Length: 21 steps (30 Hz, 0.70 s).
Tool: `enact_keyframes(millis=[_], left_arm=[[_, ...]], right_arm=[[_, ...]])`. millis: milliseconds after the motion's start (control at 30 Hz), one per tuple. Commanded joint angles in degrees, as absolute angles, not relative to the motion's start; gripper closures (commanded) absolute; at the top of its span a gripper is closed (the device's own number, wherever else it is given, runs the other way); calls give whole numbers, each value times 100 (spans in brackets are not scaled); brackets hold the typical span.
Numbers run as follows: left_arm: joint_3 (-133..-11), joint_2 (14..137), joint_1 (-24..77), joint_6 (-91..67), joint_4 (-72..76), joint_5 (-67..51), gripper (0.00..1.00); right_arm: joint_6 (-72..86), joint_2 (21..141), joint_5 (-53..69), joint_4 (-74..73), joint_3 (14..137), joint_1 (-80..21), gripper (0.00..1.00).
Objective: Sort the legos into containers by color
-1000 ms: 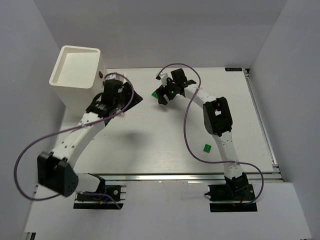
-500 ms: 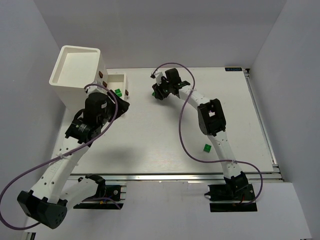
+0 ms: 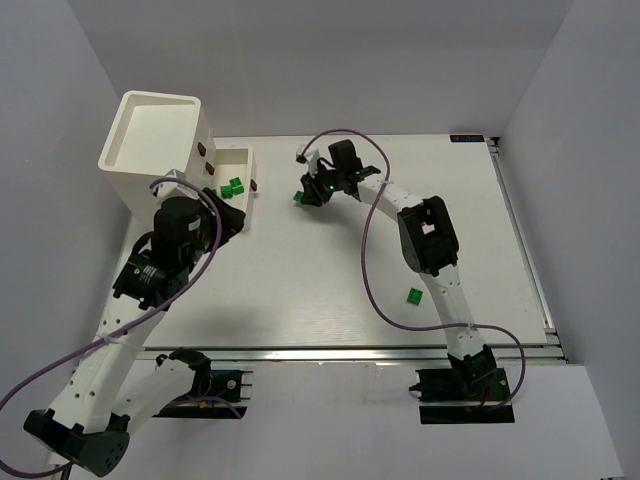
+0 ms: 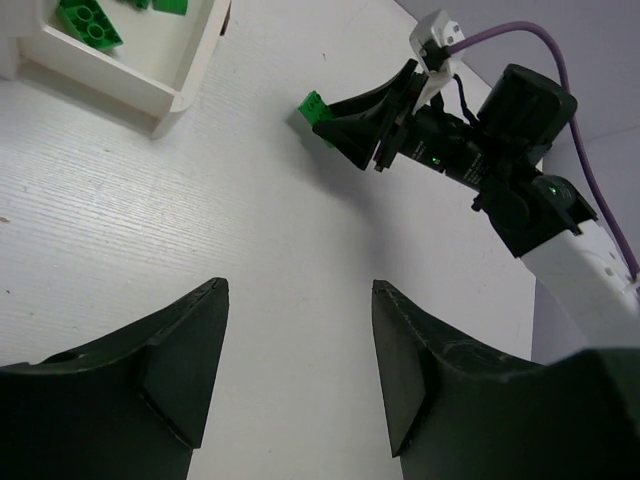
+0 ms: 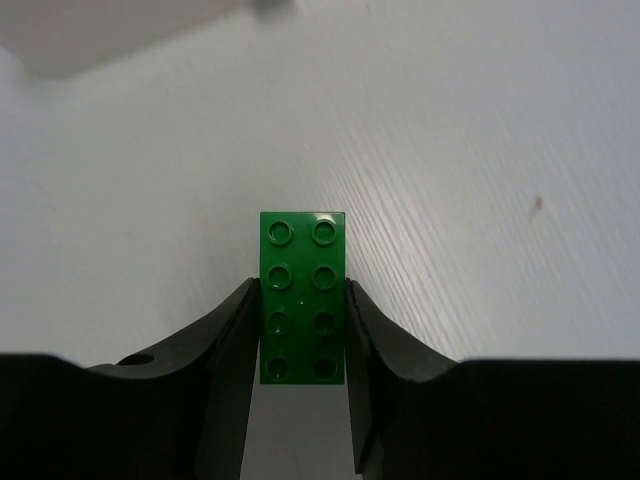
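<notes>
Pulling back from the low tray (image 4: 170,95), my left gripper (image 4: 298,365) has retreated toward its base since half a second ago, while my right gripper (image 5: 303,345) has carried its green brick (image 5: 303,290) a little closer to that tray. My left fingers are spread wide and hold nothing. The tray sits ahead of them and off to their left, with several green bricks (image 4: 88,20) already in it; the tall bin (image 3: 125,165) joins it on the far side.

My right fingers are closed on the eight-stud brick, pinching its two long sides, studs facing the camera, about half its length poking out past the tips. I judge it very light and rigid, so it won't crush, but its smooth sides could slip or twist; this grip across the long faces looks right.

Beneath my right fingers lies a flat white table (image 3: 300,290) with a fine grain. Nothing stands between them and the tray. One loose green brick (image 3: 413,295) lies well behind them, beside my right forearm.
</notes>
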<state>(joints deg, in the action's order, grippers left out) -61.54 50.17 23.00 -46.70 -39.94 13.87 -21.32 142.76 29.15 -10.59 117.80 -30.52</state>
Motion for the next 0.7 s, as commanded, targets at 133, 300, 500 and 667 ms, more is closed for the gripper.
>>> enact_keyframes(millis=[133, 300, 500, 667], left_arm=[[-6425, 4518, 2294, -4535, -4289, 1872, 31], [-6469, 4386, 2294, -4684, -4456, 1863, 31], [-6784, 4447, 2294, -4702, -4842, 1872, 30], [-7066, 4483, 2294, -4720, -5132, 1872, 30]], right_arm=[[-1496, 13517, 3920, 877, 12243, -3700, 100], [-634, 13640, 3622, 2608, 11998, -3981, 100], [-141, 14140, 2771, 4700, 11838, -4332, 100], [-263, 14852, 1804, 5290, 12470, -4605, 100]])
